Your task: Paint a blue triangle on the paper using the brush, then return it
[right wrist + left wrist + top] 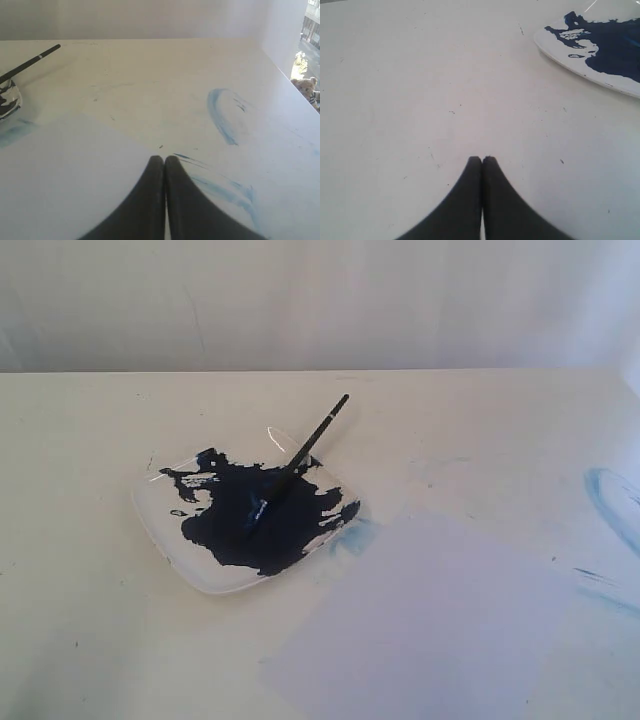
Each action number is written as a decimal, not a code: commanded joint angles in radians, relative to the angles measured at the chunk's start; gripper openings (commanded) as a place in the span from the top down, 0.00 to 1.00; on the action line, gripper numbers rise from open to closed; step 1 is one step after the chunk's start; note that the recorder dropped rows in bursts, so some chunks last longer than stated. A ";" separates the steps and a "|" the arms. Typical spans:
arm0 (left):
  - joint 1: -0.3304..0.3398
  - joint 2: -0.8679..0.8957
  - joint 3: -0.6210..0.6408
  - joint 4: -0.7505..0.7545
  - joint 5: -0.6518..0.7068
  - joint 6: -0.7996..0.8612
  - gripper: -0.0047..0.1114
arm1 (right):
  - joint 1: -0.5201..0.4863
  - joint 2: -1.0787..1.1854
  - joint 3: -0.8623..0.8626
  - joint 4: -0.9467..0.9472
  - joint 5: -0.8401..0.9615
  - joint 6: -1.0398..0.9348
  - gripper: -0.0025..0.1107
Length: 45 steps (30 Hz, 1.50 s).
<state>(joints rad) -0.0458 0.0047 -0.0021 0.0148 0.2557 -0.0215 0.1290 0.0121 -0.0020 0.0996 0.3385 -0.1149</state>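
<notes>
left pincer (481,160), right pincer (164,159) pressed together | slim black brush (310,448) on glossy dish (165,532)

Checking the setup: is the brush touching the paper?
Apart. The exterior view shows the brush lying in the dish, its tip in the paint, clear of the paper.

No readable text, label, brand, number or sign is to be found in any view, whether on the counter (90,640), paper (430,630) or brush (300,460).
</notes>
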 commanded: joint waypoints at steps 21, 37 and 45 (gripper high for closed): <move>-0.005 -0.005 0.002 -0.005 -0.001 0.000 0.96 | -0.007 0.001 0.002 0.001 -0.054 -0.004 0.98; -0.005 -0.005 0.002 -0.005 -0.001 0.000 0.96 | -0.007 0.001 0.002 0.187 -0.471 0.493 0.98; -0.005 -0.005 0.002 -0.005 -0.001 0.000 0.96 | -0.007 0.001 0.002 0.192 -0.447 0.718 0.98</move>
<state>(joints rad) -0.0458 0.0047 -0.0021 0.0148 0.2557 -0.0215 0.1290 0.0121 -0.0020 0.2906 -0.1171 0.5380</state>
